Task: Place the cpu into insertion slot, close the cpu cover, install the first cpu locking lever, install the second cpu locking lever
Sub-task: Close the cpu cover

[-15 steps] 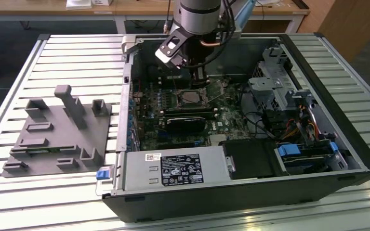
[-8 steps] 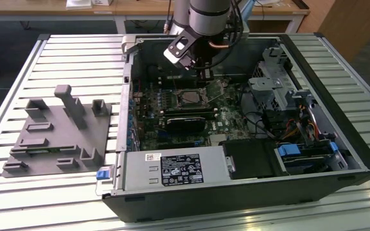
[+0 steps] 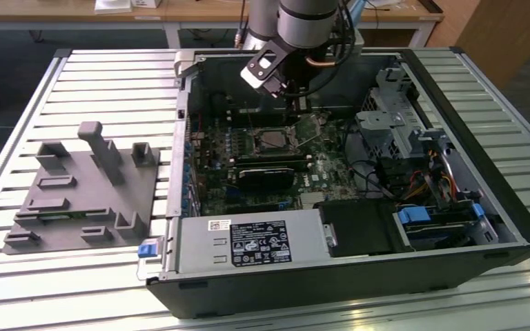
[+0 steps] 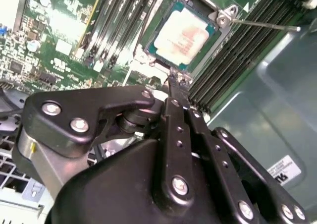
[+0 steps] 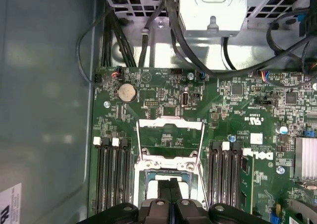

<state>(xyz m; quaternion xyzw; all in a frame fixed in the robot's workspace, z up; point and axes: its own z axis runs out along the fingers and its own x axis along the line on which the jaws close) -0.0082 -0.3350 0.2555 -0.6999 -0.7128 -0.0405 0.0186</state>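
The cpu (image 4: 182, 34), a pale silvery square with a green edge, lies in the insertion slot (image 4: 153, 53) on the green board. In the first wrist view the cpu cover (image 5: 171, 126), a thin silvery frame, stands open beyond the insertion slot (image 5: 148, 176). Thin wire locking levers (image 5: 138, 144) run up either side of it, and one lever (image 4: 262, 24) sticks out free. My gripper (image 4: 171, 83) hangs just above the slot's edge, fingers pressed together with nothing between them. It shows as well in the first wrist view (image 5: 169, 184) and the exterior view (image 3: 295, 114), over the socket (image 3: 272, 140).
Black memory slots (image 5: 111, 174) flank the socket on both sides. A black graphics card (image 3: 267, 176) lies in front of the socket, with the power supply (image 3: 246, 245) nearer still. A drive cage (image 3: 389, 127) and cables sit at the exterior view's right. A grey fixture (image 3: 81, 186) stands outside the case.
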